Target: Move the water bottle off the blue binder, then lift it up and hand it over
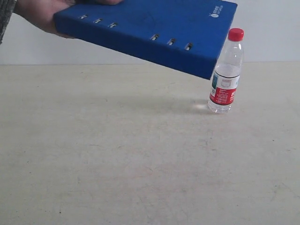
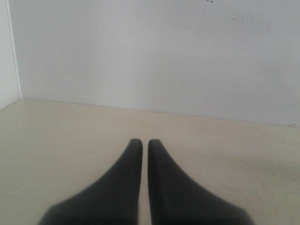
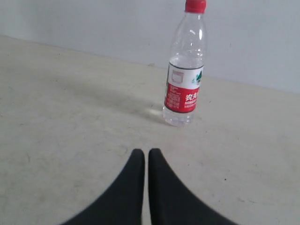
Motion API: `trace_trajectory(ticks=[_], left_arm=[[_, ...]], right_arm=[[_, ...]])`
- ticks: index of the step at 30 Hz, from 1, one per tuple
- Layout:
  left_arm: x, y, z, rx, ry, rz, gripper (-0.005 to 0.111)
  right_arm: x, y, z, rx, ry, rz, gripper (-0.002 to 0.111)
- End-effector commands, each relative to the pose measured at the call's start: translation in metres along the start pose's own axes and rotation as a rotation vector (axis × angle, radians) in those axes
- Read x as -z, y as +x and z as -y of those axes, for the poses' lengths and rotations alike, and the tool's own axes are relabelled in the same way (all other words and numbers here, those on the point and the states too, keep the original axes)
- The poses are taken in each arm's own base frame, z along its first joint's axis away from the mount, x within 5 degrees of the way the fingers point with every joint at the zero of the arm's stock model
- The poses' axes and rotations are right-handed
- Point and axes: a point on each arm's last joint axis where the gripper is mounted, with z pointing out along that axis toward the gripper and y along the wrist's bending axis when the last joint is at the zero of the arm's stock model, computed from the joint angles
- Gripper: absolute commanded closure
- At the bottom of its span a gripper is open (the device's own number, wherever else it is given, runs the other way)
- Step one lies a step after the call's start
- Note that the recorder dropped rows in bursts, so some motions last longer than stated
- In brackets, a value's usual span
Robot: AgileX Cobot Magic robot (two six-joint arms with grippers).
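The water bottle [image 1: 226, 72] stands upright on the beige table, red cap on top, and shows again in the right wrist view [image 3: 185, 70]. The blue binder [image 1: 150, 30] hangs tilted in the air above the table, held at its left end by a person's hand [image 1: 40, 14]; its lower right corner overlaps the bottle in the exterior view. My right gripper [image 3: 142, 153] is shut and empty, raised above the table and well short of the bottle. My left gripper [image 2: 141, 142] is shut and empty over bare table. Neither gripper appears in the exterior view.
The beige table [image 1: 117, 159] runs back to a white wall [image 1: 272, 33]. In the left wrist view a wall corner [image 2: 14, 51] shows on one side. A faint shadow of the binder lies on the table beside the bottle.
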Motion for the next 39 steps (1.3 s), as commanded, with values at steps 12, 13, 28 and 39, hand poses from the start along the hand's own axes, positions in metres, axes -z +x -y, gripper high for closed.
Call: trace_trajectory(ticks=[12,13,28,39], left_arm=[[0.0,0.001,0.001,-0.01,0.008,-0.007,0.102],[0.0,0.001,0.001,-0.01,0.008,-0.007,0.102],[0.0,0.001,0.001,-0.01,0.007,-0.005,0.102],[0.0,0.001,0.001,-0.01,0.007,-0.005,0.102]], right_arm=[[0.002,0.007,0.011,-0.208,0.131,-0.064,0.107],[0.002,0.007,0.011,-0.217,0.131,-0.063,0.107],[0.004,0.008,0.019,-0.157,0.275,-0.078,0.107],[0.004,0.008,0.019,-0.157,0.275,-0.078,0.107]])
